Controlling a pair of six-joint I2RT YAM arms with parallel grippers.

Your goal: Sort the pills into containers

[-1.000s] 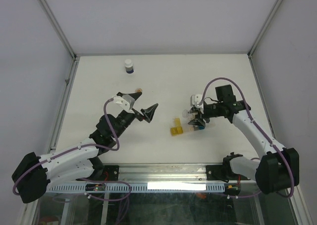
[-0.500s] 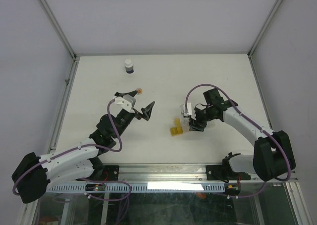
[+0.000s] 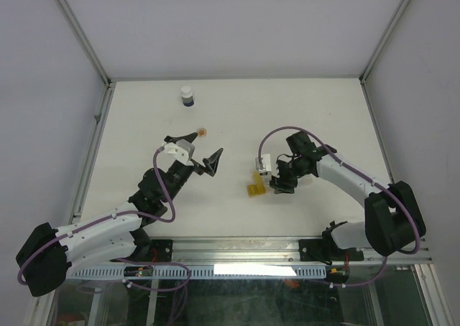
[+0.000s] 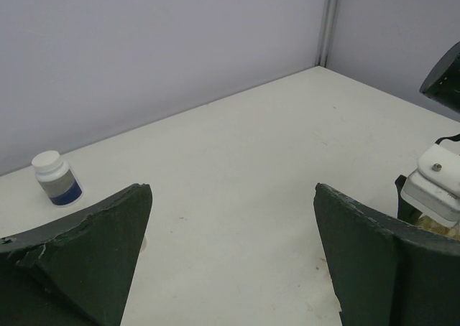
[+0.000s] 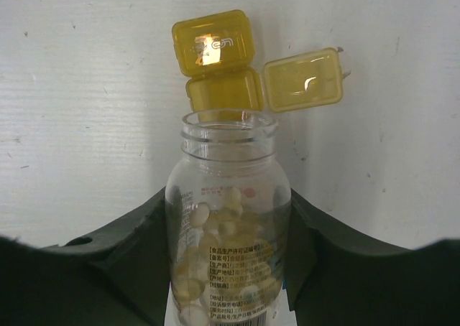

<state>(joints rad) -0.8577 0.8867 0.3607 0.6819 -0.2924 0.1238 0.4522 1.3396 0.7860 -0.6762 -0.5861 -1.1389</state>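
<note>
My right gripper (image 5: 228, 207) is shut on a clear uncapped bottle (image 5: 228, 197) of pale yellow pills (image 5: 192, 258). The bottle's mouth points at a small yellow container (image 5: 223, 90) lying just beyond it, its hinged lid (image 5: 212, 44) open. A second yellow open lid (image 5: 302, 80) lies to its right. From above, the yellow containers (image 3: 255, 184) sit just left of the right gripper (image 3: 277, 179). My left gripper (image 3: 201, 148) hovers open over the table's left half; nothing is between its fingers (image 4: 108, 240).
A small white bottle with a dark blue band (image 3: 187, 96) stands at the back left, also in the left wrist view (image 4: 57, 179). A small orange disc (image 3: 202, 132) lies by the left gripper's far finger. Grey walls enclose the white table (image 3: 323, 110).
My right gripper has lowered the pill bottle beside the yellow containers, and turned its mouth toward them. The left gripper has shifted slightly and stays open.
</note>
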